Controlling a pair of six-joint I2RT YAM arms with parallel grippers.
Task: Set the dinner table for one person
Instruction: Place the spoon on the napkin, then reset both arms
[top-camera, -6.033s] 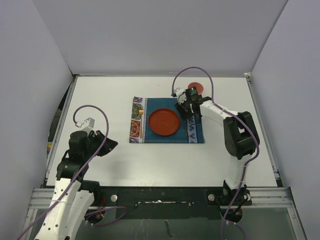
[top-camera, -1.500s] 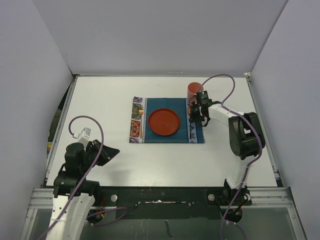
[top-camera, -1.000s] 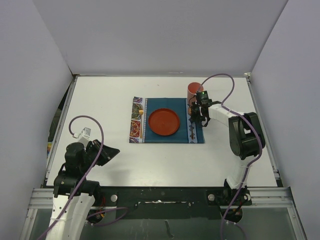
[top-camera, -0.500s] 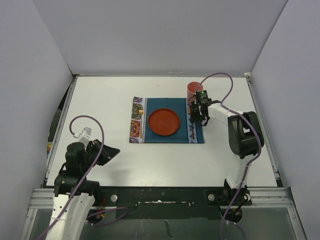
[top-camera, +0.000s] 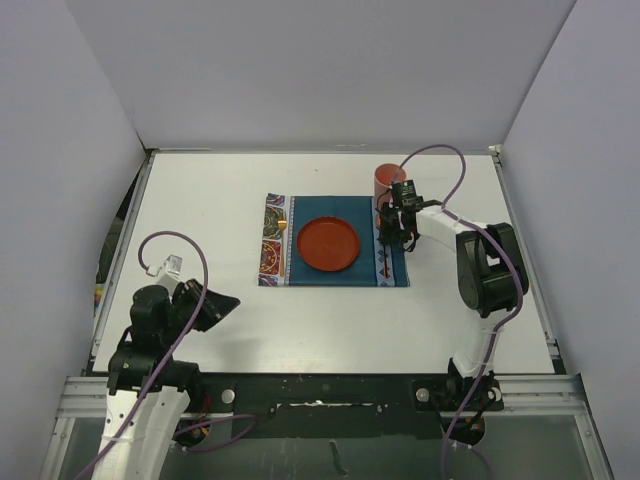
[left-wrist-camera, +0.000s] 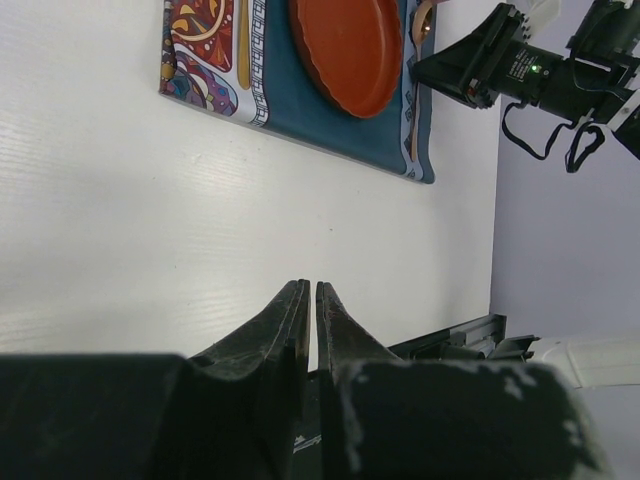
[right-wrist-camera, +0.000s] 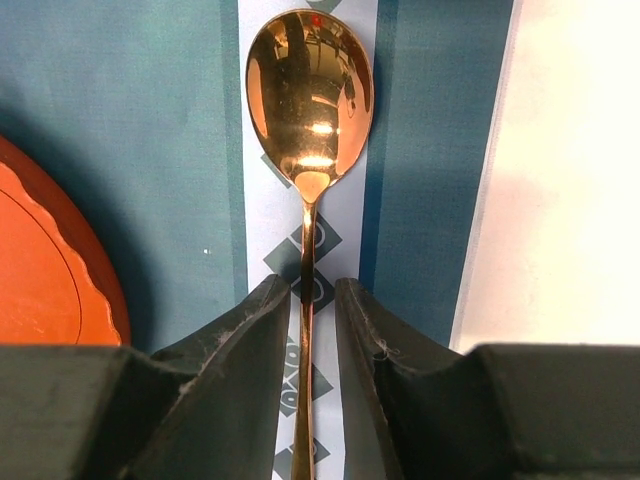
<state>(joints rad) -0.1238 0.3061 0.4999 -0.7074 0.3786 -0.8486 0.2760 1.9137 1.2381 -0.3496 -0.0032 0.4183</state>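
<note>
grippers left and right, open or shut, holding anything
Left gripper: shut, empty.
Right gripper: slightly open, straddling the handle of the gold spoon, not gripping it.

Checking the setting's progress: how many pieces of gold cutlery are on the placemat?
2. A spoon lies on the right patterned strip of the placemat, inside the open right claw; another gold piece lies on the left strip. More may hide under the right arm.

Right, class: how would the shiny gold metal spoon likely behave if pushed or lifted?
The shiny gold metal spoon looks rigid, so it should lift without bending. Its mirror-polished, thin handle could slip in the right gripper. Lying flat on the teal patterned placemat, it would probably slide or pivot when pushed, not roll.
</note>
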